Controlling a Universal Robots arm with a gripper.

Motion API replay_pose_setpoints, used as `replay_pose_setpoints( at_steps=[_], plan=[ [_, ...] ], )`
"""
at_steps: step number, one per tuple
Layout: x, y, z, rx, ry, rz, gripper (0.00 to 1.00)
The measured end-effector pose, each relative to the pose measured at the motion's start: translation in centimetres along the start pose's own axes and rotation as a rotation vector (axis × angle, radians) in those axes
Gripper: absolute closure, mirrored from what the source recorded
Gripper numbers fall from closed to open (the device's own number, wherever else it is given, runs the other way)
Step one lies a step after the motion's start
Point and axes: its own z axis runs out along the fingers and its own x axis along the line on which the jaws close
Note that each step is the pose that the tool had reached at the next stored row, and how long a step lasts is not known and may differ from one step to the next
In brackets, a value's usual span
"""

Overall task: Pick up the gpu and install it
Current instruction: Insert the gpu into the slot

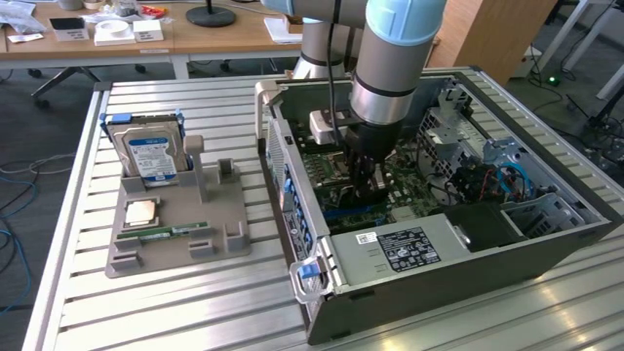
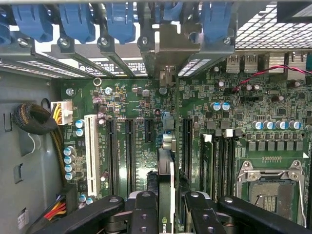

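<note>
Black claw [image 2: 168, 204] clamps the thin dark gpu card [image 2: 165, 170] edge-on; any tilt over the long black motherboard slots [image 2: 129, 156] risks jamming.

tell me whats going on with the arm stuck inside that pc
The robot arm's end effector is down inside the open grey computer case, shut on the thin dark rectangular expansion card. It holds the card edge-on over the slots of the green motherboard. Whether the card is seated cannot be told. A blue-labelled silver hard drive and a narrow green RAM stick sit on the grey holder outside.
</note>
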Motion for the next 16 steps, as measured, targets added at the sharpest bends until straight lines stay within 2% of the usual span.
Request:
replay_pose_setpoints(
  at_steps=[10,16],
  plan=[
    [0.0,0.0,0.02,0.0001,-0.0003,0.0,0.74],
    [0.04,0.0,0.02,-0.0001,-0.0038,0.0,0.74]
  ],
)
